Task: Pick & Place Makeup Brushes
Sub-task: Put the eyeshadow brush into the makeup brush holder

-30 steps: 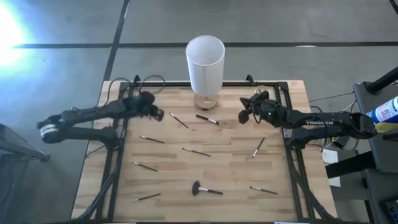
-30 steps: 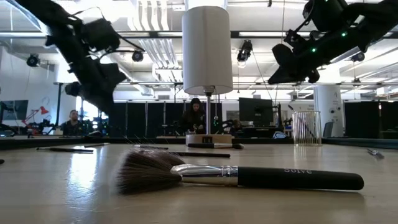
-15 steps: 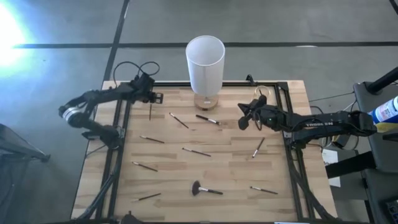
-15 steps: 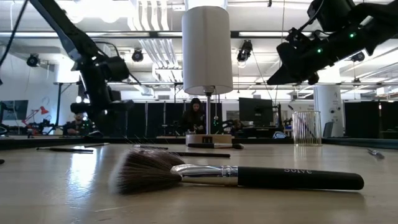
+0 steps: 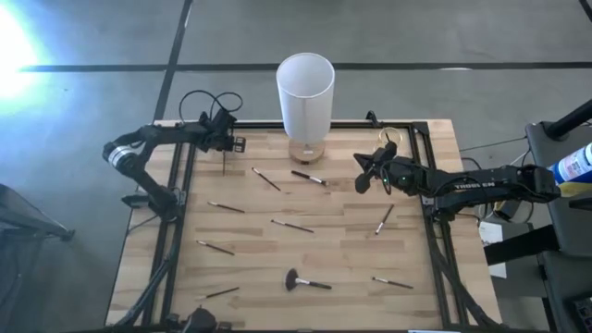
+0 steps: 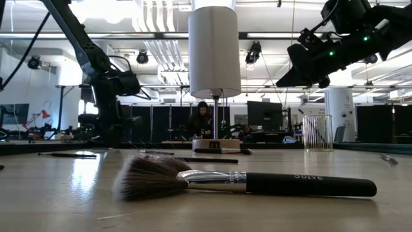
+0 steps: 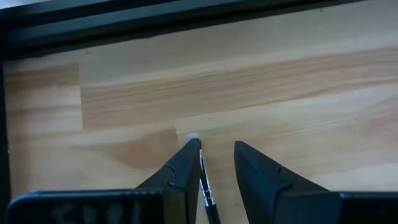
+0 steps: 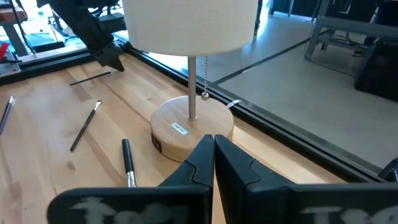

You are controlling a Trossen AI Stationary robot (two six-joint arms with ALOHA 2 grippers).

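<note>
Several thin dark makeup brushes lie flat and scattered on the wooden table (image 5: 324, 250). The wide fluffy one (image 5: 305, 281) is near the near edge and fills the low view (image 6: 244, 182). My left gripper (image 5: 224, 153) is at the far-left part of the table with its fingers pointing down, low over the wood (image 6: 106, 136). It is open (image 7: 214, 149), with one thin brush (image 7: 205, 186) lying between the fingers, close along the inner side of one. My right gripper (image 5: 365, 176) hangs shut and empty above the table, right of the lamp base (image 8: 213, 146). My left gripper comes from above with its fingers along the thin brush (image 5: 223, 166), which lies flat on the table. The brush's shaft (image 7: 203, 177) runs right beside one finger (image 7: 186, 165). I cannot tell whether that finger touches it.
A lamp with a tall white shade (image 5: 305, 88) and a round wooden base (image 8: 189, 127) stands at the far edge, middle. A black frame (image 5: 176, 213) borders the table's left, right and far sides. Two brushes (image 5: 266, 178) (image 5: 310, 178) lie just near the lamp base.
My left arm has drawn back toward the far-left corner and reached down. Its gripper has tipped from slanting down over the table to pointing more steeply down, and it has come down over the thin brush there. The brushes have stayed where they were.
</note>
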